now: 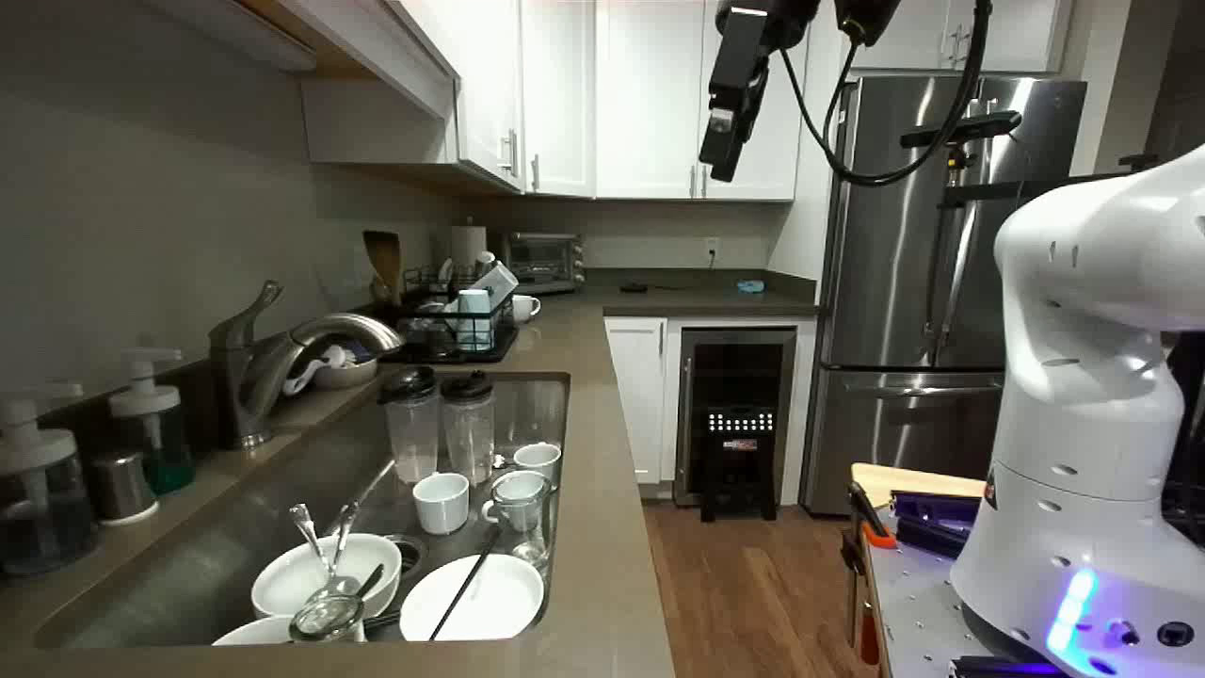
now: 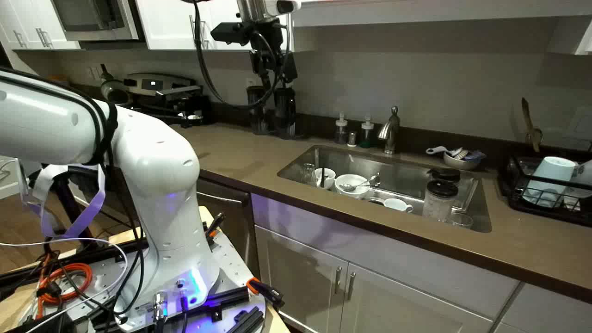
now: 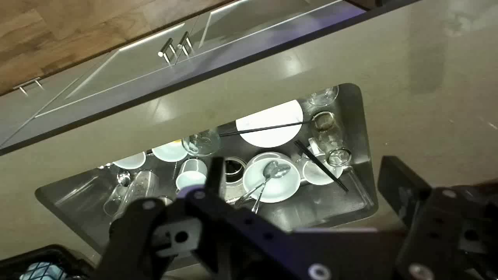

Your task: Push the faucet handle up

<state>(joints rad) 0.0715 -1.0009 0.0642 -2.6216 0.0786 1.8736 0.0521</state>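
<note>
The tabletop (image 2: 240,162) runs out of frame at the right in an exterior view. The robot arm (image 1: 1083,405) is cut off by the frame in both exterior views. The sink (image 3: 323,208) is set into the tabletop; the dishes (image 3: 272,138) inside overlap, and the clear glasses (image 3: 330,134) are hard to outline. The faucet (image 1: 278,372) stands upright on the tabletop at the back of the sink. The jaws are spread wide apart in the wrist view, holding nothing and masking part of the sink's rim; their gap is hard to read in both exterior views. The faucet handle (image 1: 256,306), a slim lever, slants upward from the faucet's top; it cannot be made out in the wrist view. It sits lower in frame than the jaws in both exterior views, well apart and untouched.
</note>
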